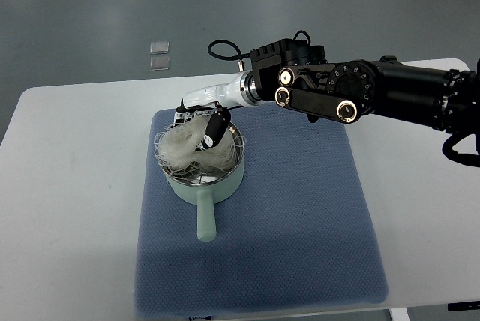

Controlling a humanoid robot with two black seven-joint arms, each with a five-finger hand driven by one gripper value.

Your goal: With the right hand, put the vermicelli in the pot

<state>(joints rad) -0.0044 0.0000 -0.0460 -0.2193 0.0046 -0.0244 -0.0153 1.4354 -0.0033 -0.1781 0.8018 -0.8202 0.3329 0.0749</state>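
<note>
we see the right hand (201, 124) over the pale green pot (204, 183), fingers wrapped around the white vermicelli (182, 148), blue mat (300, 208) beneath

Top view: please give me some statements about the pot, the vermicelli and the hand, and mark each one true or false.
1. The pot stands on the blue mat. True.
2. The vermicelli lies on the mat beside the pot. False: it sits in the pot and heaps over its rim.
3. The pot handle points toward the bottom edge of the picture. True.
4. The right hand is far from the pot, at the table's right edge. False: it is over the pot, at the vermicelli.
5. The left arm reaches over the mat. False: no left arm is in view.
</note>
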